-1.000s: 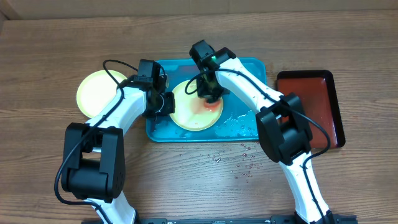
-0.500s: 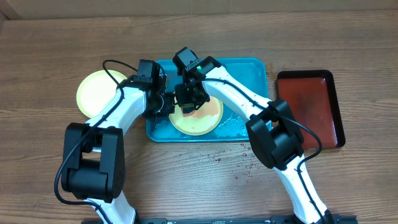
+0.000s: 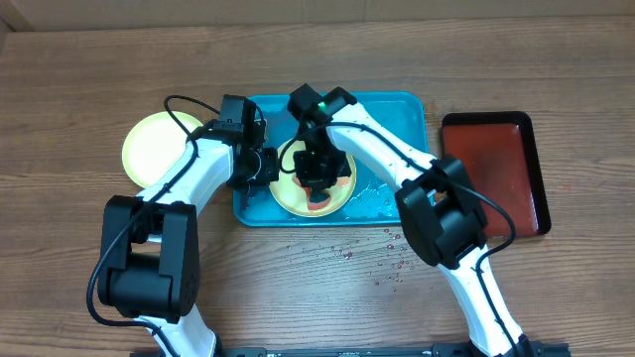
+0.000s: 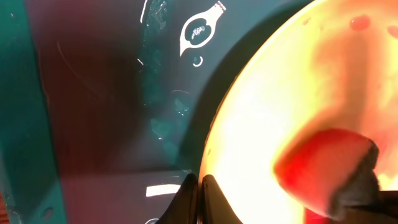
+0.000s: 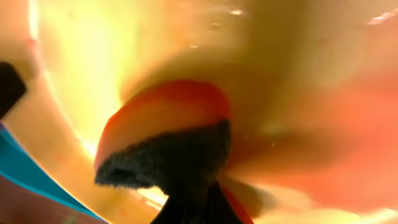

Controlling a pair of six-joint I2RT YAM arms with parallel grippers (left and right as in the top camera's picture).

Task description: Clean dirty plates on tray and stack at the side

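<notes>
The left gripper (image 3: 270, 167) pinches the plate (image 3: 290, 196) rim at 9 o'clock, on the tray (image 3: 397, 107). The right gripper (image 3: 317, 183) presses a clamped sponge (image 5: 163, 124) (red, dark-faced) onto it.

No lettering is readable anywhere; the tray (image 4: 17, 112) bears only a small white emblem (image 4: 200, 31), illegible.

Right gripper (image 3: 317, 186): swung from the plate's (image 3: 289, 194) far side to its near middle.
Sponge (image 5: 165, 118): dragged along with it.
</notes>
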